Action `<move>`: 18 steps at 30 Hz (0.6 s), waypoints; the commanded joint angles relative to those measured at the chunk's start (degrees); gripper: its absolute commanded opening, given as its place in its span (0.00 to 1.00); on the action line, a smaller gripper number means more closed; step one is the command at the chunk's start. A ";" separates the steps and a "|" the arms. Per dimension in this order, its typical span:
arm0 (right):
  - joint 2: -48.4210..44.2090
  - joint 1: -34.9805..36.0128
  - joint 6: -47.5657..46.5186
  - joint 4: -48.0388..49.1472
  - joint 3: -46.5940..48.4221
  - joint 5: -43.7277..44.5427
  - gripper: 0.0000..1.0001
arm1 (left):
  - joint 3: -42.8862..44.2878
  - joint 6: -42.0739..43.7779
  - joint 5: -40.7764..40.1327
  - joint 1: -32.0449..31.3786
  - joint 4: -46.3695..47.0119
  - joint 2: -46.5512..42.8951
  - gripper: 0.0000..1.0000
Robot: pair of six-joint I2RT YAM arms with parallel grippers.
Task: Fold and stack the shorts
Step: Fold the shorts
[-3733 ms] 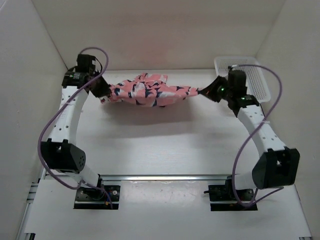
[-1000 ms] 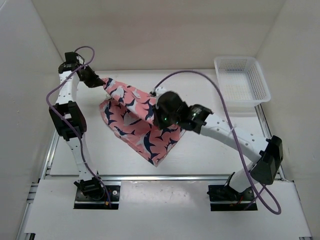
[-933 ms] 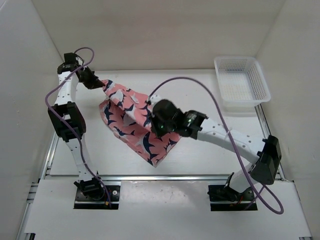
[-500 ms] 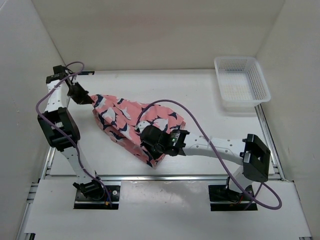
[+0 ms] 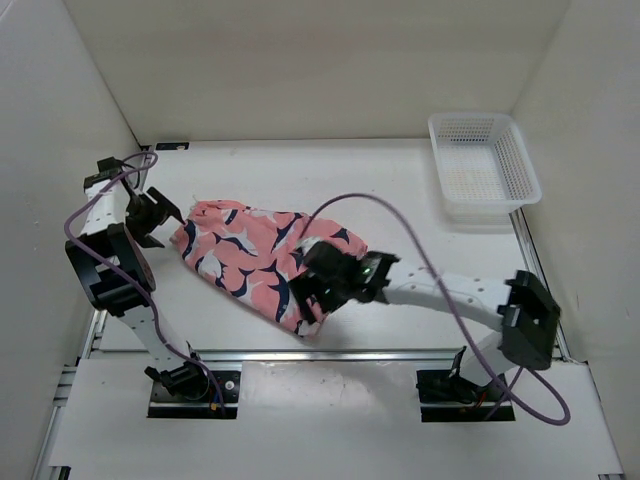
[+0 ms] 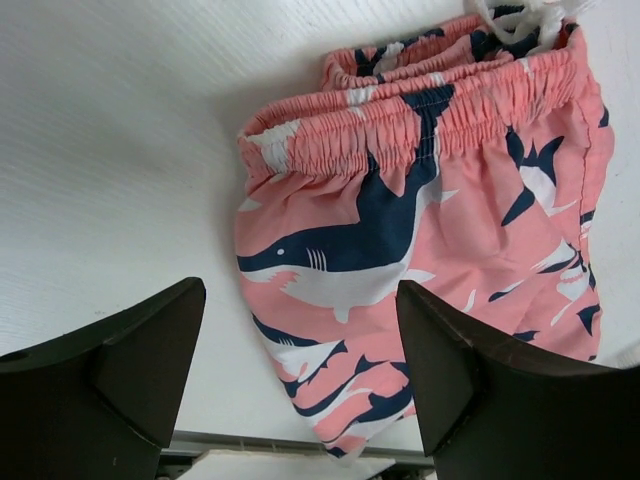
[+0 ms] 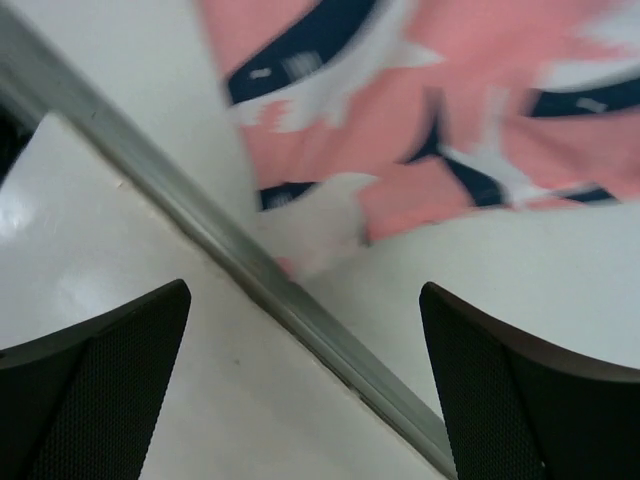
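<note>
Okay, white table (image 5: 420,190) fills the cell. Coral-pink shark-print shorts (image 5: 255,260) lie flat on it, left of centre. They run from the left side toward the near edge, and the near corner sits close to the metal rail (image 7: 300,330).

White mesh basket (image 5: 470,118) is at the far right corner, well apart from the shorts.

Left gripper (image 5: 160,215) is just beside the left end of the shorts. In the wrist view its fingers are spread wide with nothing between them, and the cloth lies below the left gripper (image 6: 298,300).

Right gripper (image 5: 315,290) hangs over the near-right end of the shorts. Its jaws are also wide apart and hold nothing. The wrist view is blurred and shows the near hem and the rail under the right gripper (image 7: 300,295).

Elastic waistband (image 6: 420,120) shows two gathered layers, one over the other, with a white drawstring (image 6: 520,15) at the far end. So the shorts look doubled over once.

Step, as I judge it: the first fold is laid down and both claws are off the cloth. Next move likely calls for re-gripping one end, waistband or hems, catching both layers, and bringing it across to halve the length. After that comes carrying the bundle toward the basket side. Risk: pinching only the top layer would open the fold.
</note>
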 commanded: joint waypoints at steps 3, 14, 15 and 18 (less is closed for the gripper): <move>-11.93 -23.11 17.79 5.17 -11.82 -17.53 0.95 | -0.73 2.46 -3.50 -0.02 3.97 -4.18 0.88; -0.97 -34.07 31.20 26.20 -18.90 -30.36 0.92 | 3.49 1.41 -7.55 -3.98 4.69 5.15 0.85; 0.61 -34.07 31.81 26.99 -18.90 -29.83 0.87 | 3.49 1.41 -8.07 -3.98 4.69 5.85 0.83; 4.22 -33.54 32.52 29.71 -20.12 -26.67 0.72 | 1.91 0.89 -8.07 -3.98 5.30 5.25 0.73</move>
